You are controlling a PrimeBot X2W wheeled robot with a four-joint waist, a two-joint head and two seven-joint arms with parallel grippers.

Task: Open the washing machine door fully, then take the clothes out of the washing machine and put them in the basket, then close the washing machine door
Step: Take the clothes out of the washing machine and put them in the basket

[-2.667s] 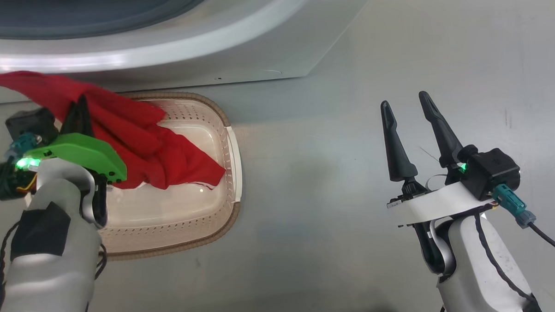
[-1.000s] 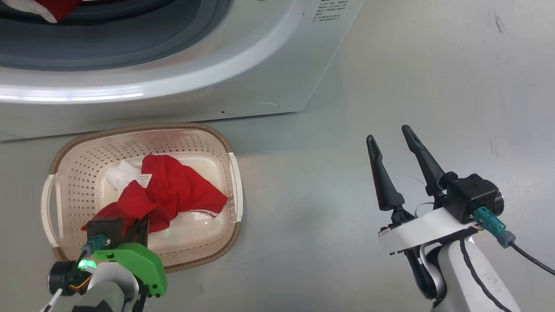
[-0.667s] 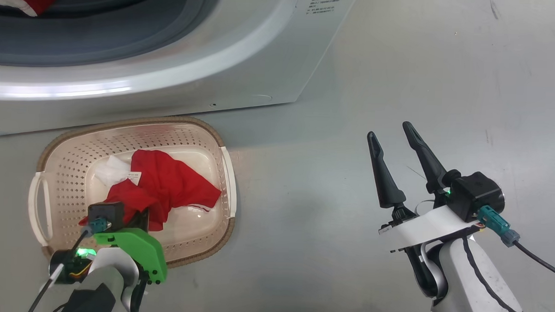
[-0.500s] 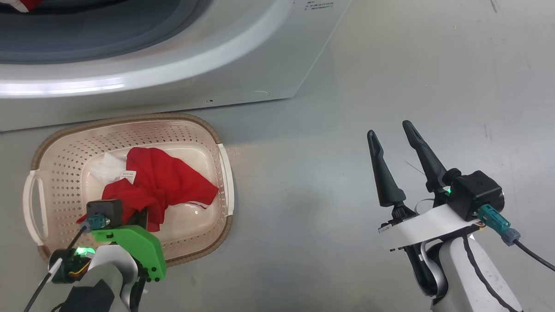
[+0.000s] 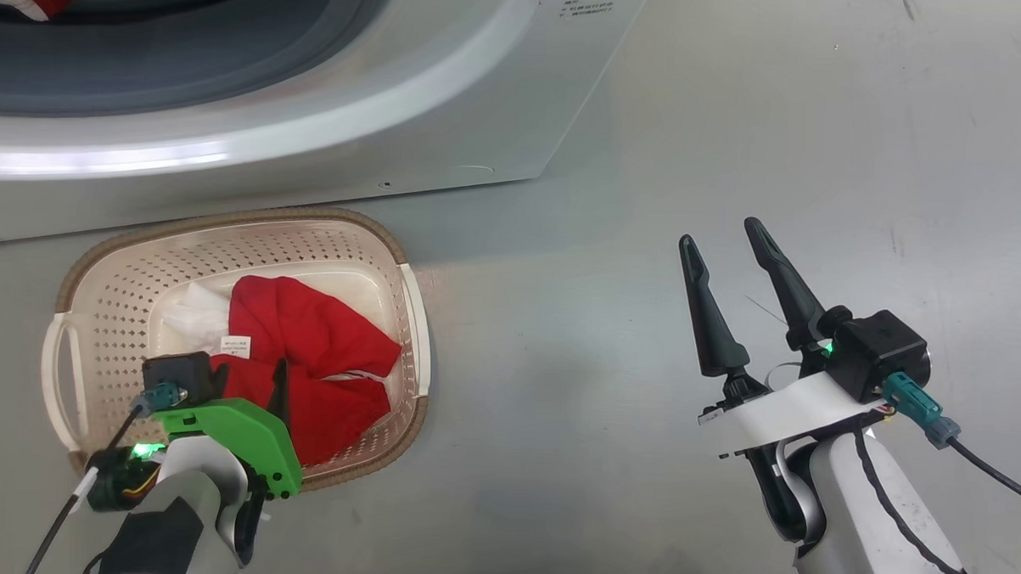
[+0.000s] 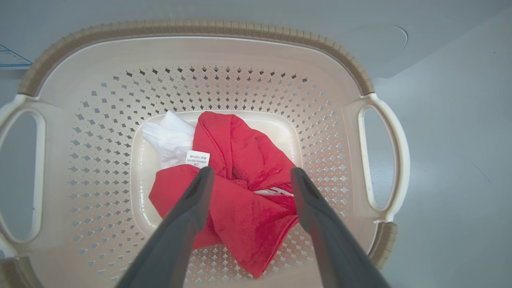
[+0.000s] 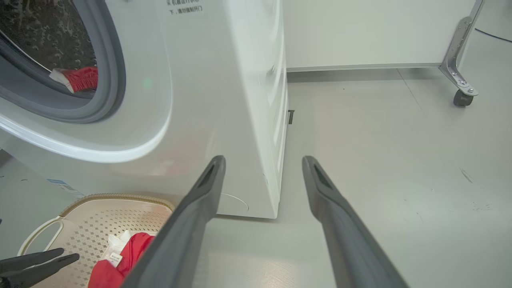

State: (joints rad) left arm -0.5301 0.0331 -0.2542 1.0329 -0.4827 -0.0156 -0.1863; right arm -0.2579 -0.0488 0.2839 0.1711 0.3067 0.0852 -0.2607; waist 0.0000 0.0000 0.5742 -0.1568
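Observation:
A red garment (image 6: 244, 180) with a white part and a small label lies loose in the cream basket (image 6: 200, 30). My left gripper (image 6: 252, 173) hangs open just above it, a finger on each side of the cloth. One of its dark fingers (image 5: 279, 388) shows over the basket (image 5: 224, 219) in the head view. More red and white clothes (image 7: 80, 78) lie in the drum of the washing machine (image 5: 449, 89). My right gripper (image 5: 720, 233) stands open and empty over the floor to the right. The washing machine door is out of view.
The basket sits on the grey floor (image 5: 737, 116) right against the washer's front. A metal frame leg on a castor (image 7: 460, 80) stands at the far right by a white wall (image 7: 360, 32). A blue sticker (image 6: 10, 58) shows low on the washer.
My left gripper has opened and let go of the red garment, which has settled flatter in the basket. The right arm has barely moved.

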